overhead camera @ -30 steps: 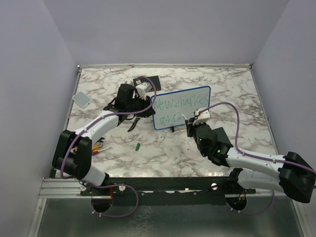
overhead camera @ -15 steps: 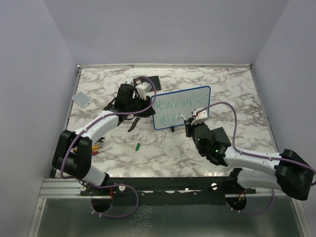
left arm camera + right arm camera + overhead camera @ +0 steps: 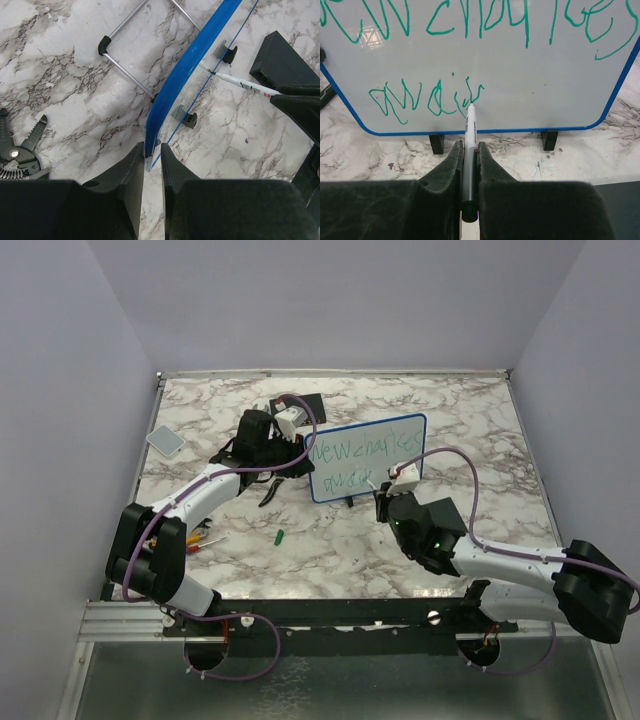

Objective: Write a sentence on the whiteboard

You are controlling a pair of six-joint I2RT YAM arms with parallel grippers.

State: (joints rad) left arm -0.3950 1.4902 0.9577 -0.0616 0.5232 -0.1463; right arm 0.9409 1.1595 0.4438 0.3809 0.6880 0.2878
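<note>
Whiteboard [image 3: 367, 458] stands upright on its small black feet [image 3: 437, 143], mid marble table [image 3: 480, 410], written face toward the right arm. Left gripper [image 3: 152, 150] is pinched on the board's blue rim at a side edge. Right gripper [image 3: 468, 150] is clamped on a white-barrelled marker [image 3: 469, 125], tip against the board at the end of the second line of the sentence [image 3: 440, 102].

Judgement: the board looks light, thin, stiff and glossy, so it is likely to slide or tip under pen pressure. Best hold is the rim — not the written face, which would smear.
</note>
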